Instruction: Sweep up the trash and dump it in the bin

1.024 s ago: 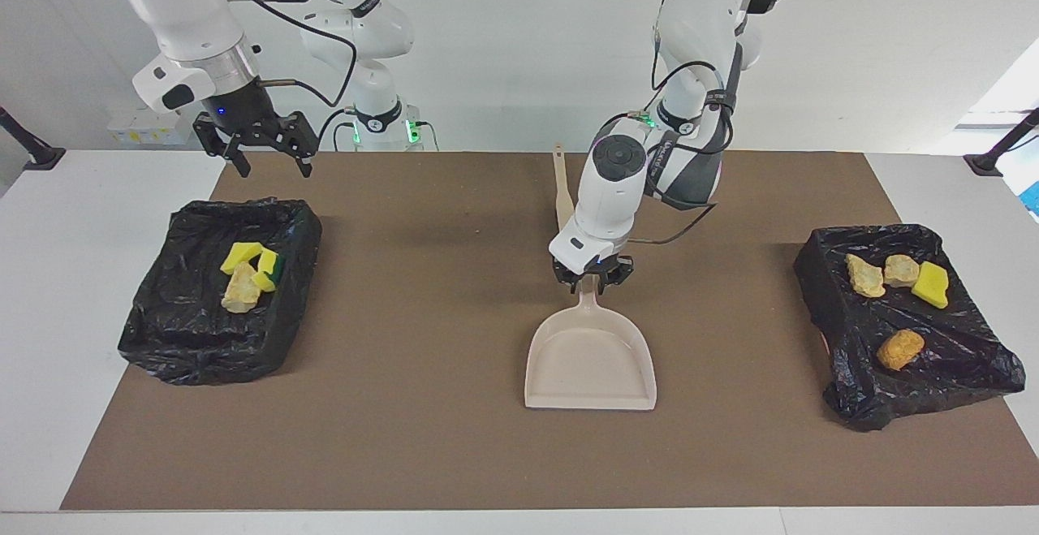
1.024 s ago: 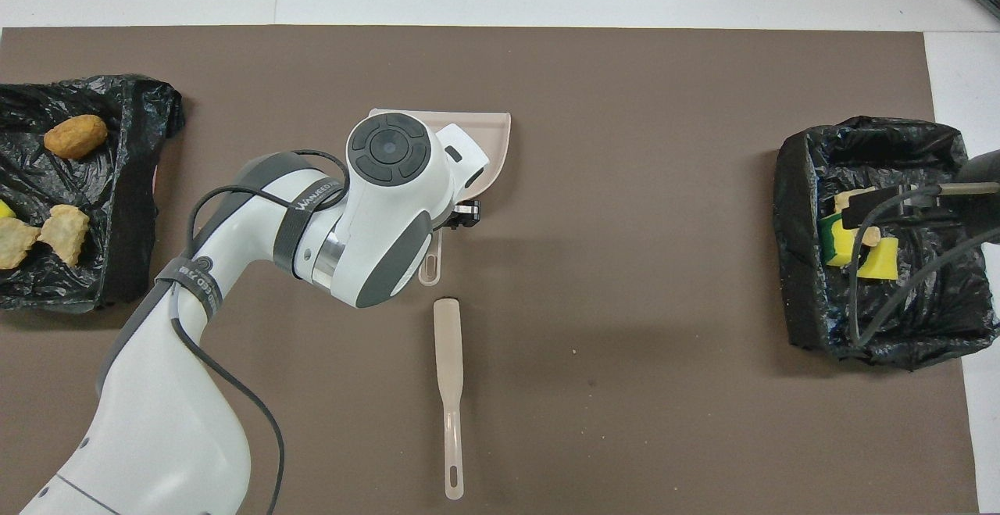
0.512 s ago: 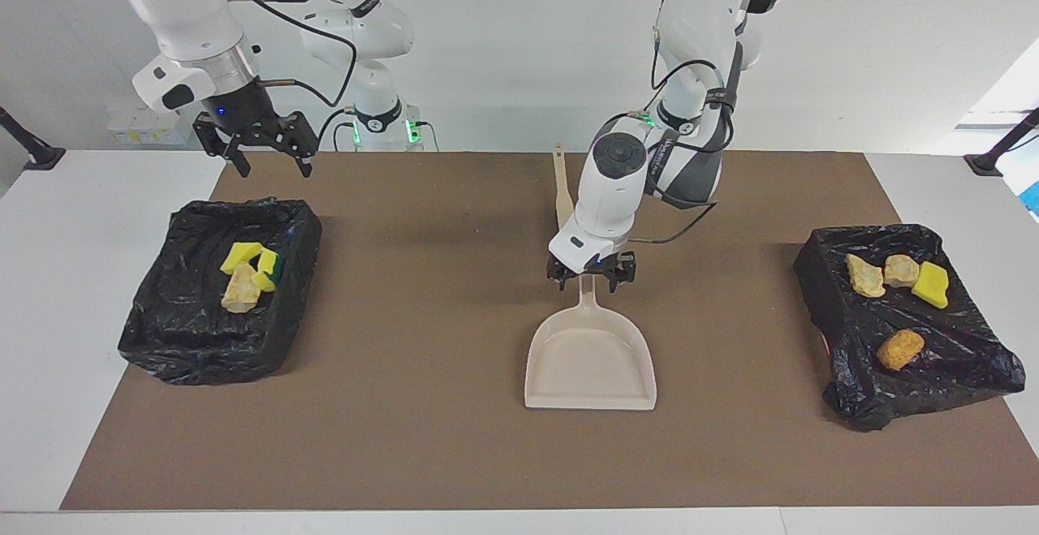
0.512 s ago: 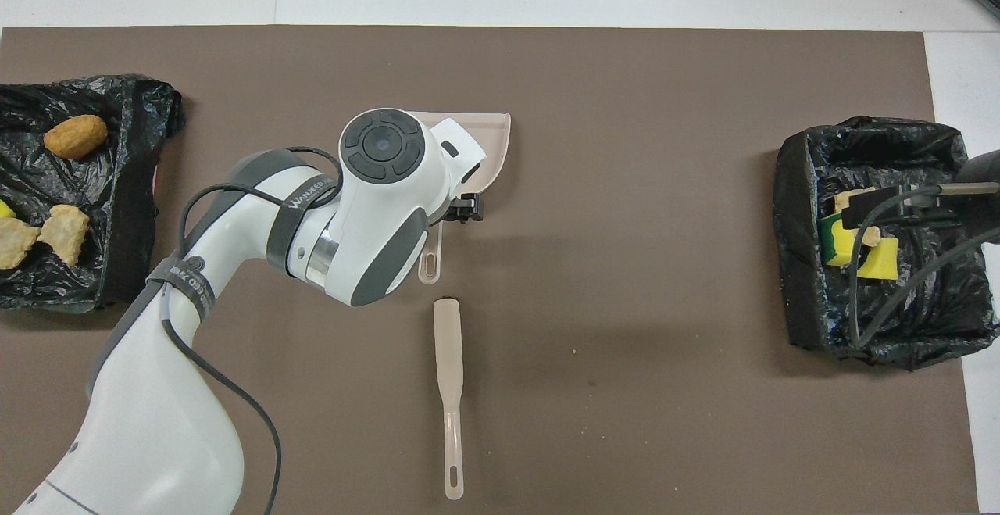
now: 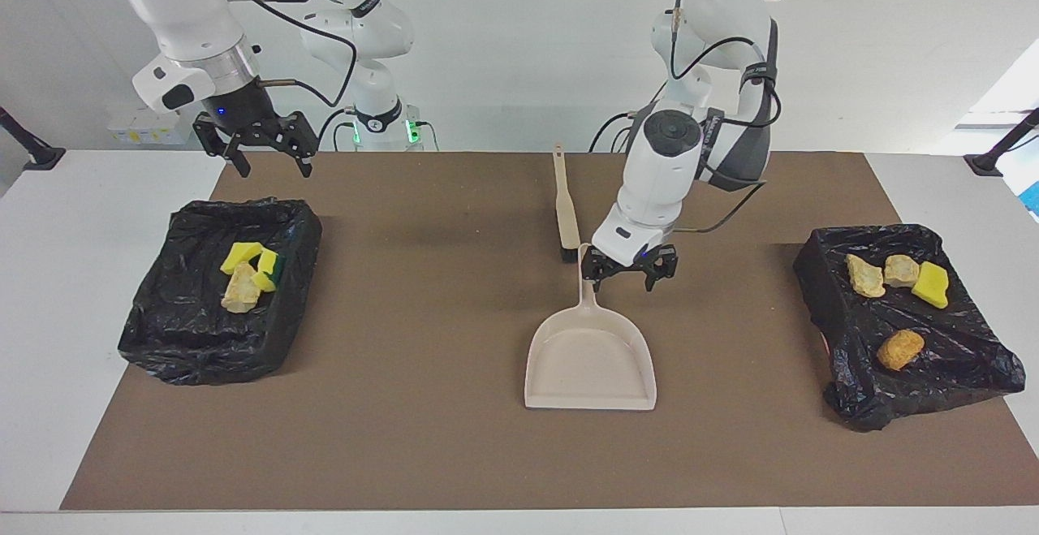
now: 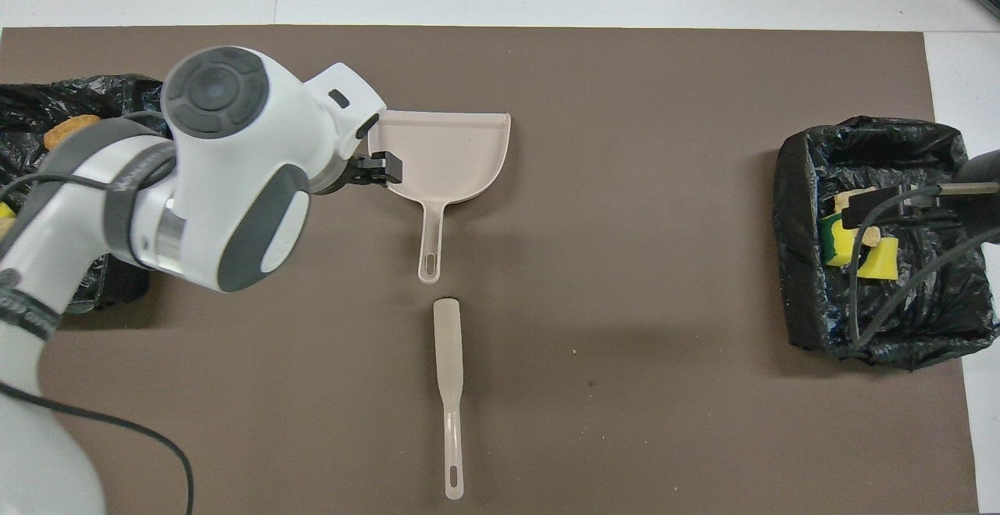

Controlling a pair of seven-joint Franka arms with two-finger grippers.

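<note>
Sponge and bread-like trash scraps (image 5: 250, 275), light and squashy, sit binned; left gripper (image 5: 629, 269) and right gripper (image 5: 256, 145) jaws apart, empty.

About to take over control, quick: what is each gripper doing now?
Left gripper: open, empty, up beside the dustpan handle.
Right gripper: open, empty, waiting above the bin at its end.

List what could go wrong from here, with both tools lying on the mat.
1. The open left gripper is up beside the dustpan handle. A careless move down could clip it and skew the pan toward the brush.
2. The bin at the left arm's end looks shallow under its slumped bag. Its scraps sit high and might roll out if it is bumped.
</note>
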